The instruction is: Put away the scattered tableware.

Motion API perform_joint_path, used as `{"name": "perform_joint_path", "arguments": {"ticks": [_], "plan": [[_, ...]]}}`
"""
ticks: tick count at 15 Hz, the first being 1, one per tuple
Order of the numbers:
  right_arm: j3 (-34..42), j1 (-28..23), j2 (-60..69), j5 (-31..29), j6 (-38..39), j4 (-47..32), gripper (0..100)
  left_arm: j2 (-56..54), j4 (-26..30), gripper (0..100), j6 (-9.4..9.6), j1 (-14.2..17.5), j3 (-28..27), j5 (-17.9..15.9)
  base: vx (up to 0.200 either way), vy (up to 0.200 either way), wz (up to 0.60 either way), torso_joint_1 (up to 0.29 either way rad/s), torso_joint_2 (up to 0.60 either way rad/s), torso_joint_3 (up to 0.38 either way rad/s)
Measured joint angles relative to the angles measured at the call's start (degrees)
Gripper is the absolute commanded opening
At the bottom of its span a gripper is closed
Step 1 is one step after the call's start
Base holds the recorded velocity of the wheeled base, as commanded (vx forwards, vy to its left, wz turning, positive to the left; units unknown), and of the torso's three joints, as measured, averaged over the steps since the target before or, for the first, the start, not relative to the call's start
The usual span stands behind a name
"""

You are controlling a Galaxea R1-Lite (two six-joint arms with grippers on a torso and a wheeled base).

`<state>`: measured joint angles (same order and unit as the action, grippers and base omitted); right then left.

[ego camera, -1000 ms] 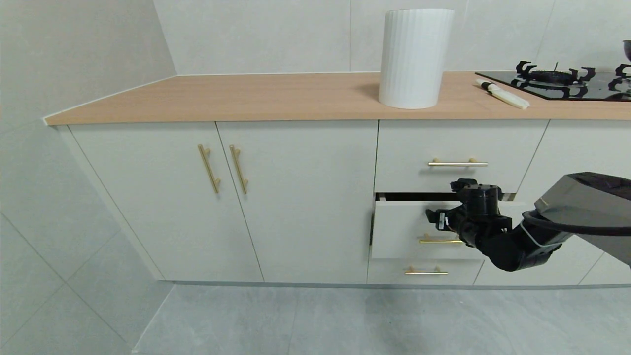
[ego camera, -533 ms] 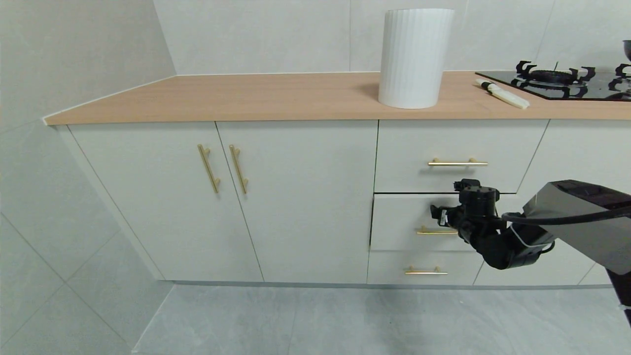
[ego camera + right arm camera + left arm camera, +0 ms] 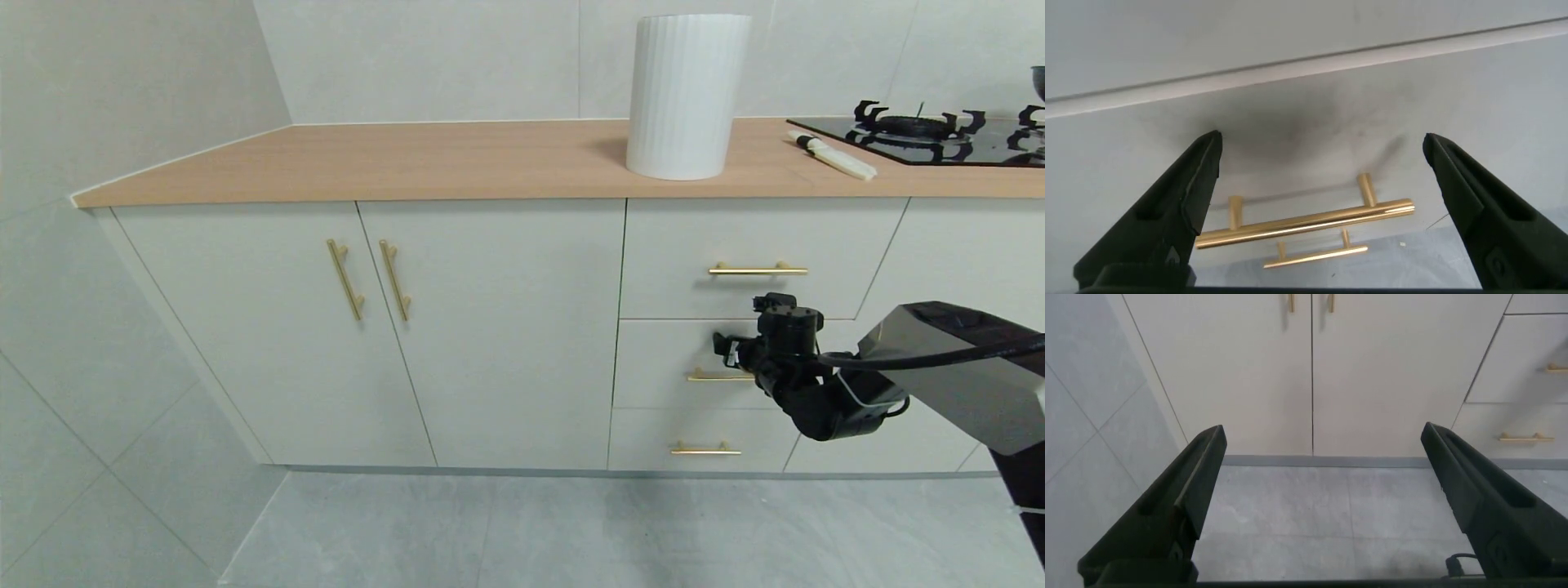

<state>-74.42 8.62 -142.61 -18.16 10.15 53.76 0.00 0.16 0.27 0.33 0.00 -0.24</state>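
Drawer front [image 3: 661, 363] sits flush; right tool [image 3: 1321, 147] spread wide before its handle [image 3: 1306, 222].

The right arm [image 3: 824, 400] hides one end of the middle drawer handle [image 3: 717, 376].

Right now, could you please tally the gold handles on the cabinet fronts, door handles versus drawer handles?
Vertical door handles: 2 (left door handle, right door handle)
Horizontal drawer handles: 3 (top drawer handle, middle drawer handle, bottom drawer handle)
Total: 5
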Motion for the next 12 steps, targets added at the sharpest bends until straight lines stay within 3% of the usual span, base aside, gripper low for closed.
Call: {"name": "perform_joint_path", "arguments": {"ticks": [8,10,12], "plan": [[-0.1,-0.52,-0.17,-0.96,0.71,0.38,100,0.0,0.0,100,-0.02,0.0,0.0,0.0,0.0,0.0,0.0,0.0,0.0,0.0],[5.55,-0.41,3.0,1.19,0.66,-0.28,100,0.0,0.02,100,-0.02,0.0,0.0,0.0,0.0,0.0,0.0,0.0,0.0,0.0],[13.84,-0.02,9.89,6.95,0.55,-1.76,100,0.0,0.0,100,0.0,0.0,0.0,-0.02,0.0,0.0,0.0,0.0,0.0,0.0]]}}
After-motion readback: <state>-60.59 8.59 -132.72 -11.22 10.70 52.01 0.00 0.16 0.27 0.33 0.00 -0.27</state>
